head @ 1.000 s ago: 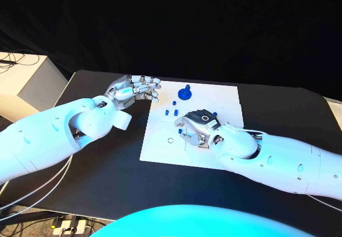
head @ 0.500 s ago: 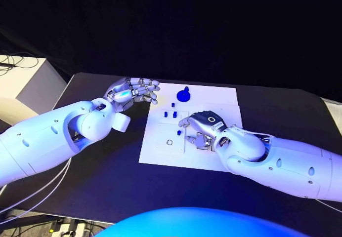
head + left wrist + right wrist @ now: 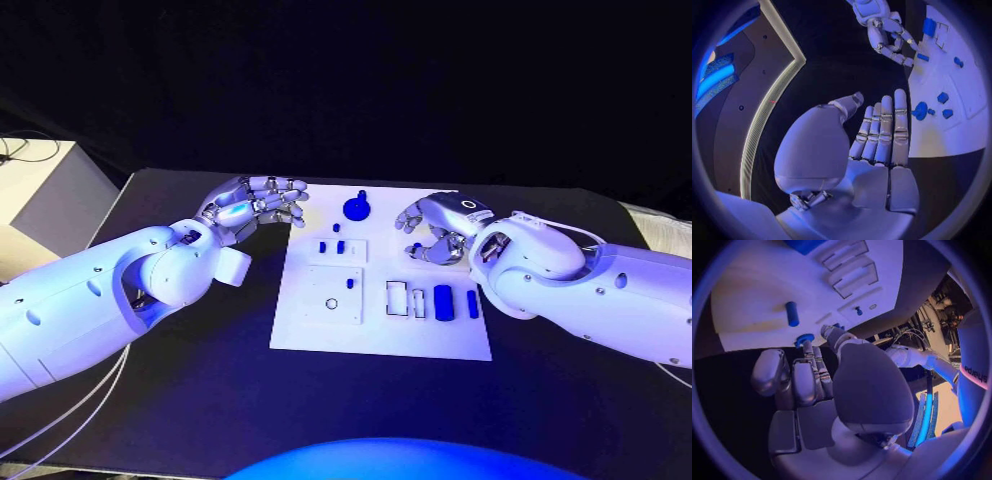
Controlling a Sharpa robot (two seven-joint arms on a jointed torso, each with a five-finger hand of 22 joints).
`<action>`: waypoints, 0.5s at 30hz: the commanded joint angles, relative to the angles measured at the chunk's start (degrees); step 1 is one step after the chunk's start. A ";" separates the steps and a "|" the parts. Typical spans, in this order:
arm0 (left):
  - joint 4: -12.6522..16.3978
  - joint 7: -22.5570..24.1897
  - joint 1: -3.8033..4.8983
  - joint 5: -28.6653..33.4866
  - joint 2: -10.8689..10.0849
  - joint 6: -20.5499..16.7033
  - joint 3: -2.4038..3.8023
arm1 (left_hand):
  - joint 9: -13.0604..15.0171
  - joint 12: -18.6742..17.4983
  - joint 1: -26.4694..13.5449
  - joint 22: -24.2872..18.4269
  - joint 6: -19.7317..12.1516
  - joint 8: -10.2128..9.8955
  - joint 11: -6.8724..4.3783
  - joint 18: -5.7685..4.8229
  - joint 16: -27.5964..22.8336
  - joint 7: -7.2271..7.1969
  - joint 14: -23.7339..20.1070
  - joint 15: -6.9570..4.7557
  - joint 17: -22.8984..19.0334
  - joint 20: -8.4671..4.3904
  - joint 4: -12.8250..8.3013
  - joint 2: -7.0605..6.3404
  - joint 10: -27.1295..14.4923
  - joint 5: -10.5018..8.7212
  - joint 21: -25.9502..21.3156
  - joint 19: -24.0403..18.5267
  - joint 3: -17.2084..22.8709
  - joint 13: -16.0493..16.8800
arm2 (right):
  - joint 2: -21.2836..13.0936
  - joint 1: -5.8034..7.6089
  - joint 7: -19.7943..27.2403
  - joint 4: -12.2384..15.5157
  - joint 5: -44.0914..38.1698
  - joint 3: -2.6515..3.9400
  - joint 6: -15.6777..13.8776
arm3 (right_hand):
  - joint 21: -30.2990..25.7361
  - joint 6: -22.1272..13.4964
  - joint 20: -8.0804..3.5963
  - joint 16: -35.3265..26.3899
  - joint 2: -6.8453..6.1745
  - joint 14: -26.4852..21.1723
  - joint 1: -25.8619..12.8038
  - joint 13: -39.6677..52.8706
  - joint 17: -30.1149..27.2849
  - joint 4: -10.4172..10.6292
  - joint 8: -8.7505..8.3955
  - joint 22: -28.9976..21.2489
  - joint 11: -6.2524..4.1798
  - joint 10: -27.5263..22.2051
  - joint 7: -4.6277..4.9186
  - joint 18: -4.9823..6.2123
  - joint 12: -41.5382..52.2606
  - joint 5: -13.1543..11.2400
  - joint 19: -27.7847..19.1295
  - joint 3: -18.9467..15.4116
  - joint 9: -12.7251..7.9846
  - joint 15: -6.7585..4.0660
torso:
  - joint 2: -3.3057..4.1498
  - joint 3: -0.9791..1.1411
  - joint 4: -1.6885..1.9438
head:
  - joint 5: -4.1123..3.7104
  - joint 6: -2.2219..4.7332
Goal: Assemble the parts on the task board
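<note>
Task board [image 3: 378,335]: white plate flat on the black table [image 3: 188,400], between my two arms. All places below are taken from it.
Left hand [image 3: 257,207]: just off the board's left far corner, over the table. Fingers curled part-way in, close together, tips toward the board's edge. I see nothing in it. The left wrist view [image 3: 879,131] has the fingers lying side by side, thumb apart, palm bare, the board beyond the fingertips.
Right hand [image 3: 441,230]: over the board's far right part, fingers bent down toward the plate. In the right wrist view [image 3: 814,375] the round blue knob [image 3: 804,339] sits beyond the fingertips, at the board's edge; I neither hold it nor touch it.
Knob part [image 3: 356,208]: round, blue, with a short stem, at the board's far edge near the middle.
Small pegs [image 3: 332,247]: two short blue pieces side by side, left of centre, nearer me than the knob.
Ring [image 3: 332,303]: a small dark ring on the raised square at the board's left middle.
Slots [image 3: 397,298]: white recesses at the board's centre.
Bar parts [image 3: 444,302]: upright-lying blue bars just right of the slots, a thinner one [image 3: 473,304] beside the wider.
</note>
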 commanded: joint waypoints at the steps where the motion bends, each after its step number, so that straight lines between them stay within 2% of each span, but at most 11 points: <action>1: -0.03 0.39 -0.10 0.13 0.19 0.87 0.04 | -0.05 0.11 0.00 0.05 -0.43 0.35 0.14 0.60 -0.30 0.48 0.45 0.13 0.05 0.00 -0.11 0.67 -0.07 0.07 -0.14 0.11 0.26 -0.10 | -0.44 0.47 1.18 -1.08 1.83 0.01 4.54 | 0.35 0.32 -0.05 0.35 -0.63 1.16 0.18 -0.07 0.10 0.28 0.11 0.12 -0.17 0.23 -0.36 -0.38 0.23 0.06 0.49 -0.51 -0.12 -0.06 | -0.14 0.04 -0.12 | -0.57 0.51; 3: -0.07 0.40 -0.12 0.13 0.22 0.89 0.04 | -0.05 0.11 0.00 0.05 -0.43 0.35 0.14 0.60 -0.30 0.48 0.45 0.13 0.05 0.00 -0.11 0.67 -0.07 0.07 -0.14 0.11 0.26 -0.10 | -0.54 0.65 1.34 -1.71 1.30 0.03 5.51 | 0.19 0.20 -0.05 0.43 -0.76 1.15 0.17 -0.09 0.14 0.48 0.02 0.00 -0.17 0.04 -0.69 -0.35 0.22 -0.06 0.44 -1.04 -0.21 -0.06 | -0.15 0.05 -0.13 | -0.61 0.53; 4: -0.08 0.41 -0.14 0.13 0.24 0.90 0.04 | -0.05 0.11 0.00 0.05 -0.43 0.35 0.14 0.60 -0.30 0.48 0.45 0.13 0.05 0.00 -0.11 0.67 -0.07 0.07 -0.14 0.11 0.26 -0.10 | -0.55 0.73 1.44 -2.10 1.01 0.03 6.20 | 0.08 0.14 -0.05 0.52 -0.82 1.15 0.27 -0.10 0.16 0.71 -0.04 -0.06 -0.15 -0.20 -1.01 -0.33 0.22 -0.21 0.40 -1.77 -0.30 -0.04 | -0.08 0.03 -0.02 | -0.98 0.64; 7: -0.09 0.41 -0.17 0.14 0.24 0.91 0.04 | -0.05 0.11 0.00 0.05 -0.43 0.35 0.14 0.60 -0.30 0.48 0.45 0.13 0.05 0.00 -0.11 0.67 -0.07 0.07 -0.14 0.11 0.26 -0.10 | -0.28 0.87 1.72 -3.30 0.27 0.01 7.98 | -0.04 0.00 -0.03 0.77 -0.70 1.17 0.66 -0.10 0.32 1.22 -0.17 -0.06 -0.10 -0.58 -1.49 -0.32 0.29 -0.50 0.40 -3.38 -0.48 0.02 | 0.01 0.01 0.01 | -1.24 0.75; 15: -0.09 0.46 -0.20 0.14 0.27 0.95 0.04 | -0.05 0.11 0.00 0.05 -0.43 0.35 0.14 0.60 -0.30 0.48 0.45 0.13 0.05 0.00 -0.11 0.67 -0.07 0.07 -0.14 0.11 0.26 -0.10 | 1.39 0.82 2.22 -5.85 -1.22 -0.29 9.09 | -0.09 0.12 -0.02 0.78 -0.25 1.12 1.14 -0.06 0.13 1.63 -0.14 -0.04 -0.10 -0.60 -1.62 -0.32 0.47 -0.65 0.42 -4.21 -0.57 0.03 | 0.06 0.00 0.08 | -1.29 0.78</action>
